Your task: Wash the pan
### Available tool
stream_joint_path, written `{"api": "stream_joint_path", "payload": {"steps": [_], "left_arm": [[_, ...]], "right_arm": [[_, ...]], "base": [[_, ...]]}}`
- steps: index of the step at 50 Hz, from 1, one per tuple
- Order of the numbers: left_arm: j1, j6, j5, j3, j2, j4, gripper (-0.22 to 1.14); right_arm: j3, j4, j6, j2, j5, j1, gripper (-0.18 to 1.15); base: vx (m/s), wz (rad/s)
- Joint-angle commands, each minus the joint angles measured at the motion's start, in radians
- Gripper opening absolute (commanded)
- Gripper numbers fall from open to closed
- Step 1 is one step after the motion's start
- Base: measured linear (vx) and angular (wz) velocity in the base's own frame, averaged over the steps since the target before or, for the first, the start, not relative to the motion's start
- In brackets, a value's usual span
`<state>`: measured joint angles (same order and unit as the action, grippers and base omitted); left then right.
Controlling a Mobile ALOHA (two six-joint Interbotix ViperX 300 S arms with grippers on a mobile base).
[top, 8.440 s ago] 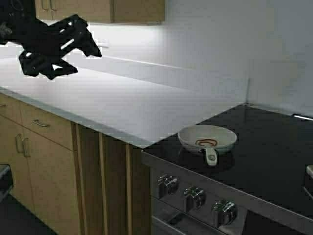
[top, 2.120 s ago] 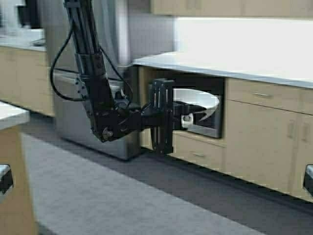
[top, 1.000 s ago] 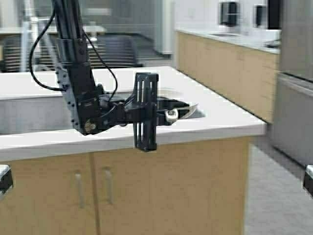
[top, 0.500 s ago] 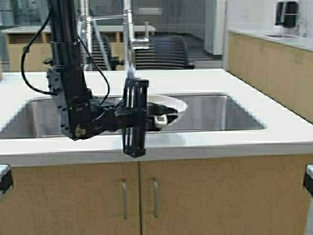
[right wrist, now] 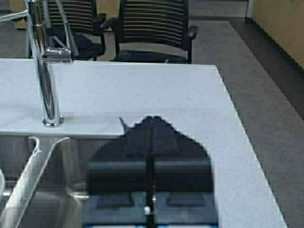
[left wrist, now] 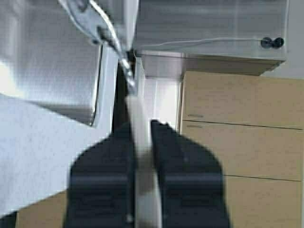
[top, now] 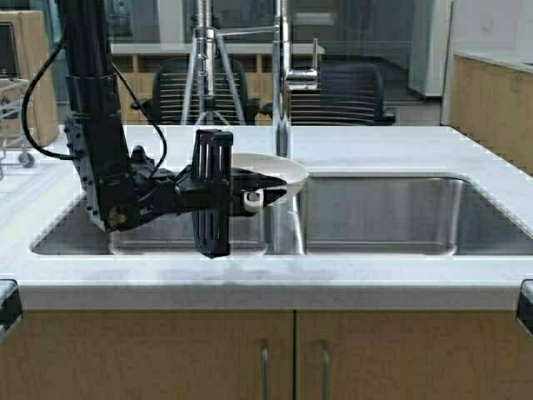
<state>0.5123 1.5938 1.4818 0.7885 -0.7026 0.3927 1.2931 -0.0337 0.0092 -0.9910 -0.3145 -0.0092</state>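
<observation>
My left gripper point(top: 250, 190) is shut on the short pale handle point(top: 252, 198) of the off-white pan point(top: 275, 169). It holds the pan level in the air above the divider between the two basins of the steel sink point(top: 383, 212), just in front of the tall faucet point(top: 283, 75). In the left wrist view the fingers point(left wrist: 173, 156) clamp the pale handle point(left wrist: 142, 142) between them. The pan's inside is hidden. My right gripper point(right wrist: 151, 118) is shut and empty, moving low at the right over the sink's edge.
The sink sits in a white island counter point(top: 375, 142) with wooden cabinet doors point(top: 166, 358) below. The faucet also shows in the right wrist view point(right wrist: 45, 71). Black chairs point(top: 350, 87) and a tripod point(top: 208, 58) stand behind the island.
The robot has driven from the stove to the island sink and turned. The sink now lies square in front. My left gripper still holds the pan by its handle.
</observation>
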Motion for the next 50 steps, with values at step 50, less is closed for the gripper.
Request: {"api": "stream_joint_path", "payload": {"steps": [50], "left_arm": [[0.014,0.104,-0.025,-0.014,0.074,0.161,0.02]], "right_arm": [[-0.081,0.003,0.003,0.167,0.037,0.0,0.06]], "base": [[0.15,0.14]]}}
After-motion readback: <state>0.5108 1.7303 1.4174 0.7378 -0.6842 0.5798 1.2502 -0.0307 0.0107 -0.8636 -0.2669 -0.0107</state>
